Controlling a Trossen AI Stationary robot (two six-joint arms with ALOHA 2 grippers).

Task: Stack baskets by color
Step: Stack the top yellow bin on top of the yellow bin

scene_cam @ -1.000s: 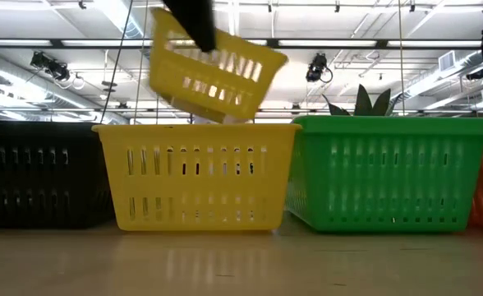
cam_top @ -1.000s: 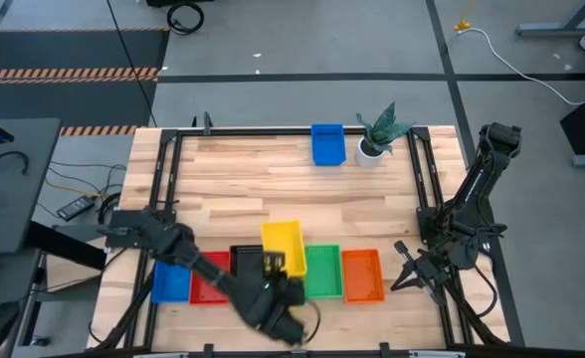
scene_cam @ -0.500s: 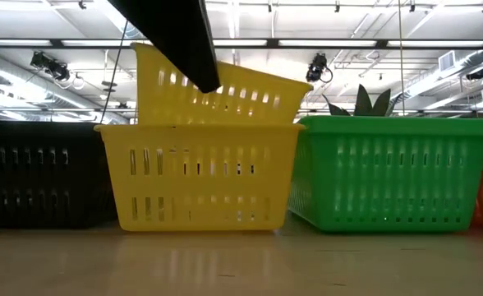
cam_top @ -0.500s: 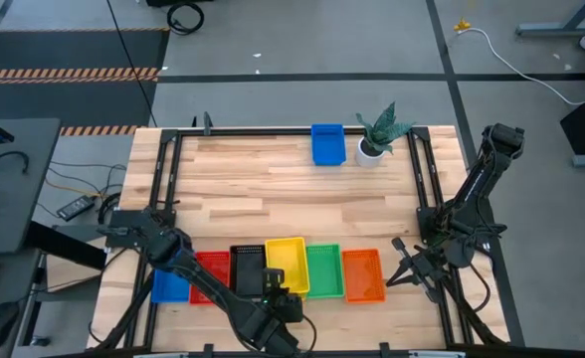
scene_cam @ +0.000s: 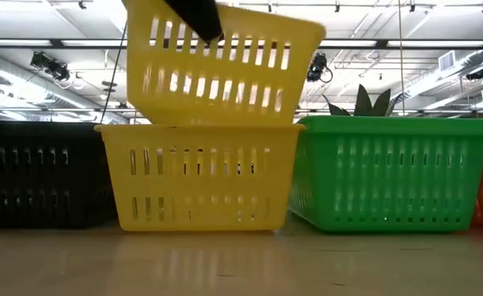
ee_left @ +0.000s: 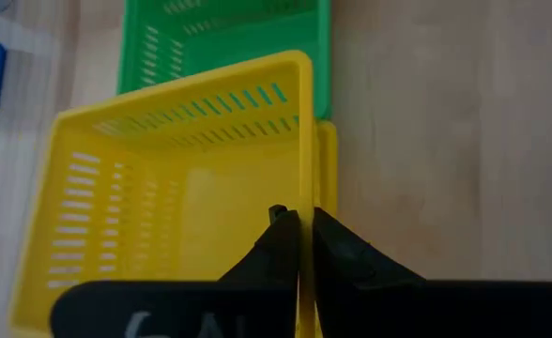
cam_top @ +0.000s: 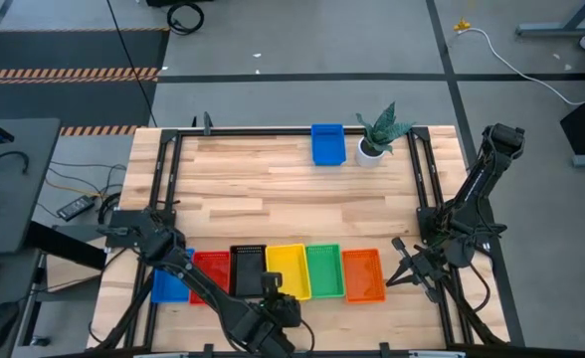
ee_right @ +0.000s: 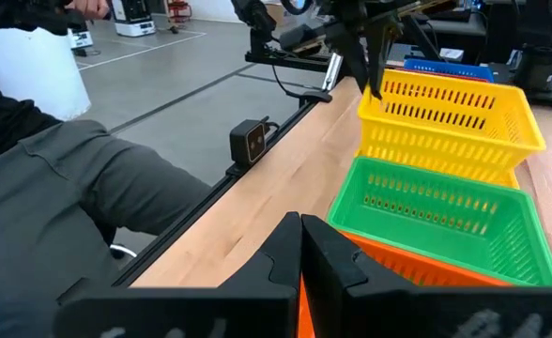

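Six baskets stand in a row along the table's near edge: blue (cam_top: pixel 170 284), red (cam_top: pixel 211 275), black (cam_top: pixel 247 268), yellow (scene_cam: pixel 196 177), green (cam_top: pixel 323 270) and orange (cam_top: pixel 362 274). A second yellow basket (scene_cam: pixel 225 70) hangs tilted right above the lower yellow one, with my left gripper (ee_left: pixel 297 218) shut on it. Whether its bottom touches the lower basket's rim I cannot tell. Another blue basket (cam_top: pixel 327 142) sits at the far edge. My right gripper (ee_right: pixel 299 242) waits shut at the table's right side, beside the orange basket. My left gripper pinches the upper yellow basket's near short wall at its rim (ee_left: pixel 305 192), close to the left corner, one finger inside the basket and one outside. The fingers slant down from the near-left side. The basket hangs open side up and tilted over the lower yellow basket.
A green plant in a white pot (cam_top: pixel 375 136) stands next to the far blue basket. Dark rails (cam_top: pixel 424 189) frame the table. Bare wood (cam_top: pixel 292 199) lies between the row and the far edge. A person's grey-clad leg (ee_right: pixel 60 207) shows beside the table.
My left gripper has carried the upper yellow basket toward the table's near edge and slightly down. The basket stuck out past the row's far side and stood askew; now it lies square over the lower yellow basket. The gripper stayed shut on it.
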